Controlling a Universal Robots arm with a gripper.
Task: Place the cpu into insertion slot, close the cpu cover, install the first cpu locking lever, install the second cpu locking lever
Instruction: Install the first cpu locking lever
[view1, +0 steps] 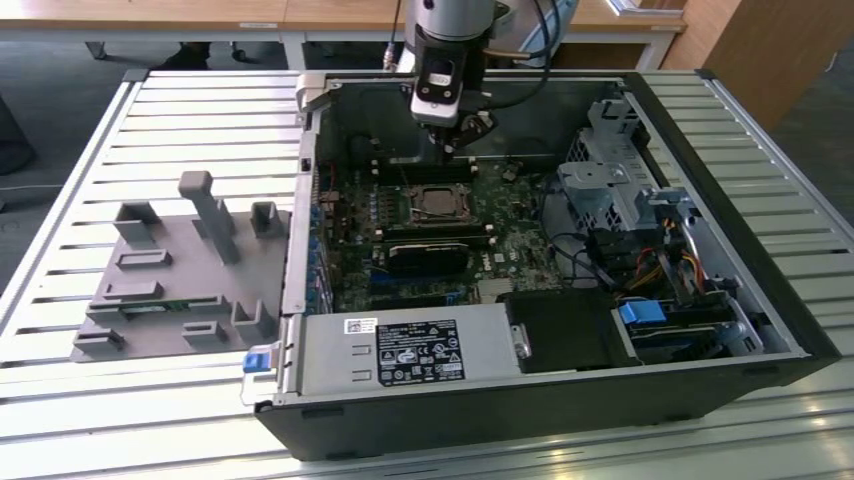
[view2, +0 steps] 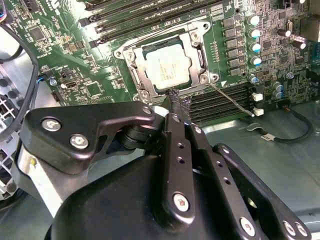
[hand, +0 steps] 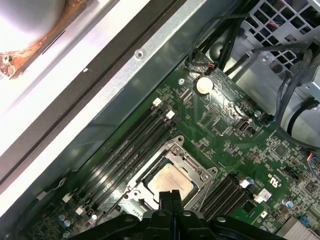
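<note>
The cpu lies flat in the insertion slot on the green motherboard, its silver top showing through the window of the cpu cover. The cover frame lies down around the chip, also seen in the first wrist view with the cpu. A thin wire locking lever angles away from one corner of the socket. My gripper is shut with nothing between its fingers, its tip right at the socket's edge. In the exterior view the gripper hangs just behind the socket, inside the case.
Long black memory slots flank the socket on both sides. A drive cage and cables fill the exterior view's right of the case, and the power supply sits in front. A grey fixture plate lies outside at the exterior view's left.
</note>
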